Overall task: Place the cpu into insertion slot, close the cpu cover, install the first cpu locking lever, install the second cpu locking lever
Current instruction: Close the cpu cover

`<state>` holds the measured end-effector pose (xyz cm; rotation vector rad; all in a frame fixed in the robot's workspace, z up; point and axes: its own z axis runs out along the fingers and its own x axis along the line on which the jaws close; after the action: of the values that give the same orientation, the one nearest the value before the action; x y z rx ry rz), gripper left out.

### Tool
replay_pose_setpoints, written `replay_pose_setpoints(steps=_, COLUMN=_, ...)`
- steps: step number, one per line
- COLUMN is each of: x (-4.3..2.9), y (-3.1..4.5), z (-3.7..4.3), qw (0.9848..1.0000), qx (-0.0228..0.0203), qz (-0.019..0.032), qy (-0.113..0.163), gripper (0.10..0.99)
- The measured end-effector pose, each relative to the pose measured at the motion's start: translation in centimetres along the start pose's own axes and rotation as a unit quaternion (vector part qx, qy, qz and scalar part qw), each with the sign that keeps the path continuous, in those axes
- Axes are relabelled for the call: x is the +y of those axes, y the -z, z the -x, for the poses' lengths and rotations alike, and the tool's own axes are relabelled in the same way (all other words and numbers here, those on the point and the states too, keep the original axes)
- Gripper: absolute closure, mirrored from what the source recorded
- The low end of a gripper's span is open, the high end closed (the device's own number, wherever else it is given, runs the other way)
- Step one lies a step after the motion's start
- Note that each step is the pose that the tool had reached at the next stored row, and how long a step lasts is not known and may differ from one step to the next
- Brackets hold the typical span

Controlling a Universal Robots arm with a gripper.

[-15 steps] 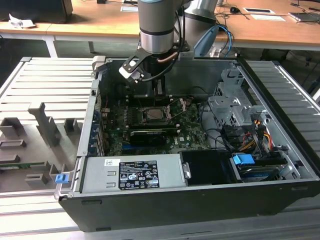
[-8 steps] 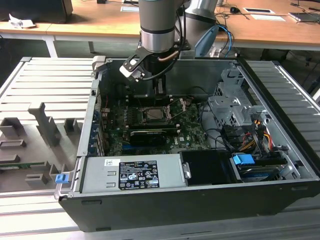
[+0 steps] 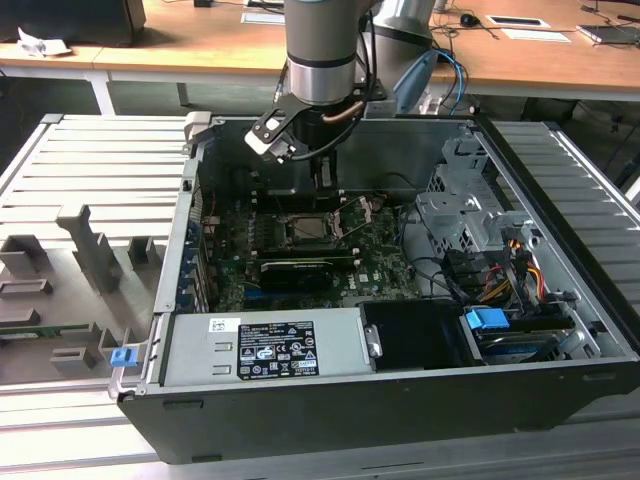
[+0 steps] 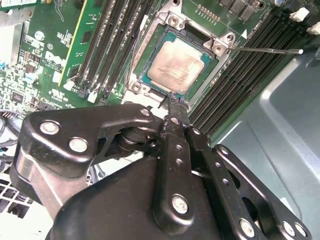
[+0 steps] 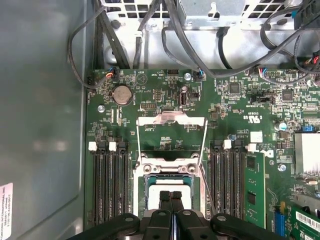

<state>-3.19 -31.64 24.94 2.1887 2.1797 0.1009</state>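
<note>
- My gripper (image 4: 172, 99) is closed, the two black fingers pressed flat against each other, and I see nothing pinched between them (both wrist views agree on this).
- In the exterior view my arm reaches down into the open computer case (image 3: 560, 330), with the gripper (image 3: 322, 180) hanging over the far part of the green board (image 3: 380, 262).
- The cpu (image 4: 177, 62) lies flat in the insertion slot (image 4: 218, 47), its pale silver-grey face up and square to the metal rim.
- My fingertips point down at the near edge of the cpu; whether they actually touch it I cannot tell.
- In the first wrist view the gripper (image 5: 170, 195) covers part of the cpu (image 5: 156, 186), which shows pale on either side of the fingers.
- The cpu cover (image 5: 172, 119) is open, swung back off the slot, and I can see green board through its large cut-out.
- A thin metal lever (image 4: 265, 50) sticks out from one corner of the slot, unlatched, crossing above the memory slots (image 4: 250, 65).
- More memory slots (image 5: 107, 185) flank the socket on both sides (long, black, with white end clips).
- A round coin battery (image 5: 122, 94) sits on the board beyond the open cover, near a bundle of dark cables (image 5: 150, 30).
- At the front of the case lies the grey power supply (image 3: 265, 345).
</note>
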Motion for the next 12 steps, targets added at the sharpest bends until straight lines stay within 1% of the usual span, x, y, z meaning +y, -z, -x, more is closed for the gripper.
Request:
replay_pose_setpoints(steps=6, x=0.30, y=-0.02, z=0.00, qw=1.0000, qx=0.0000, qz=0.0000, qy=0.000, gripper=0.980)
replay_pose_setpoints(steps=12, x=0.82, y=-0.07, z=0.00, qw=1.0000, qx=0.0000, qz=-0.0002, qy=0.000, gripper=0.980)
